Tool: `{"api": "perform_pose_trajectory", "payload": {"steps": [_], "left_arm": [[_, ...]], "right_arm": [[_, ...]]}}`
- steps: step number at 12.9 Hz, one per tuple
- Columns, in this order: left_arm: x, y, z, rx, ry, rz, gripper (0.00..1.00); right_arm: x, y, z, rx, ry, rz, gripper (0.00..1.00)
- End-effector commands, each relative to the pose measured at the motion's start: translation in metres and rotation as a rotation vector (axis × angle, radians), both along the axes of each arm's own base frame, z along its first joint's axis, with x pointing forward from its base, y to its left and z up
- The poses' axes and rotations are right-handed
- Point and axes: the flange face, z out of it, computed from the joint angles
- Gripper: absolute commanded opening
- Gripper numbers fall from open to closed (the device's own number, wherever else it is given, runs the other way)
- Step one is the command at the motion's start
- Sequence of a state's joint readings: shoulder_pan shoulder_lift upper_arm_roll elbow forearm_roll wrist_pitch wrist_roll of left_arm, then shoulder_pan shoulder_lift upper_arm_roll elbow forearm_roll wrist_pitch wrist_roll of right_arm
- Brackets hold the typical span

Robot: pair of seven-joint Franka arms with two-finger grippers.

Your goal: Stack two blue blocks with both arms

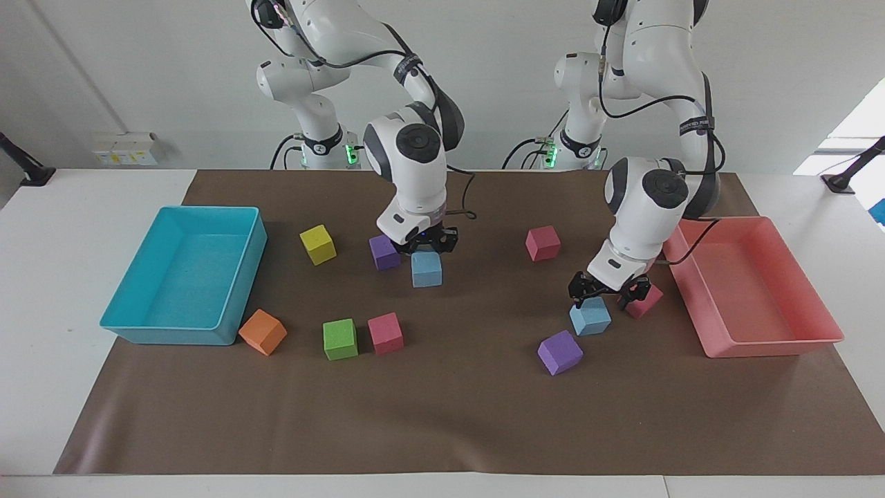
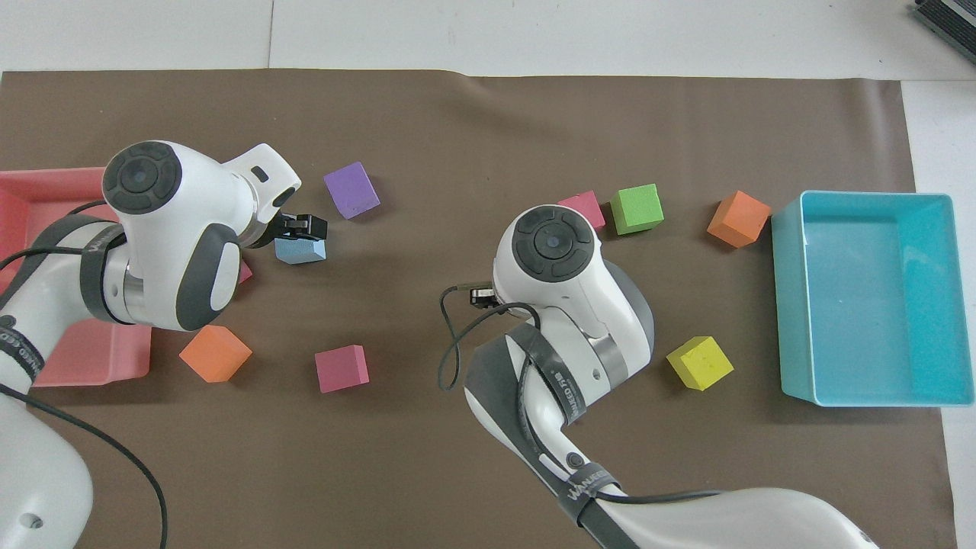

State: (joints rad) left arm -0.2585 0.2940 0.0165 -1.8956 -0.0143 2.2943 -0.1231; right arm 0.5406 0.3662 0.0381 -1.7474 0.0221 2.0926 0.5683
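1. Brown paper mat (image 1: 442,415) covers the white table (image 1: 41,332), with a plain white wall at the robots' end.
2. Two small sky-blue foam cubes are in view. Being cubes, neither has a long axis.
3. One sky-blue cube (image 1: 426,269) is pinched at its top between the right gripper's (image 1: 424,249) fingers. It hangs level over the middle of the mat, its faces square to the mat's edges, beside a purple foam cube (image 1: 384,252).
4. The other sky-blue cube (image 1: 590,316) sits flat on the mat toward the left arm's end, turned so that a face points roughly away from the robots.
5. The left gripper (image 1: 608,296) hovers just over that cube with its fingers spread wide; I cannot tell whether they touch it.
6. Other foam cubes:
   - two purple, the second (image 1: 560,352) near the resting blue one
   - three pink (image 1: 543,243) (image 1: 385,333) (image 1: 644,301)
   - two orange (image 2: 216,353) (image 2: 738,219)
   - one green (image 1: 340,339)
   - one yellow (image 1: 318,244)
7. One turquoise plastic tray (image 1: 124,325) and one pink plastic tray (image 1: 767,342) stand at the mat's two ends.
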Motion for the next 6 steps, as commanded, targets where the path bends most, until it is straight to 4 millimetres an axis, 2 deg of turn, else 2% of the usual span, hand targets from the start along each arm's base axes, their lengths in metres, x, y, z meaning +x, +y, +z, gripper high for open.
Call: {"api": "perform_pose_trajectory", "payload": {"steps": [1, 3, 6], "left_arm": [[-0.006, -0.003, -0.009, 0.002, -0.014, 0.003, 1.0], [-0.008, -0.003, -0.017, 0.003, -0.008, 0.003, 1.0], [-0.01, -0.01, -0.022, 0.003, -0.004, -0.008, 1.0]], "right_arm": [[-0.001, 0.026, -0.018, 0.013, -0.015, -0.014, 0.0], [-0.008, 0.041, -0.028, 0.03, -0.023, -0.003, 0.0], [-0.011, 0.039, -0.035, 0.026, -0.004, -0.02, 0.0]]}}
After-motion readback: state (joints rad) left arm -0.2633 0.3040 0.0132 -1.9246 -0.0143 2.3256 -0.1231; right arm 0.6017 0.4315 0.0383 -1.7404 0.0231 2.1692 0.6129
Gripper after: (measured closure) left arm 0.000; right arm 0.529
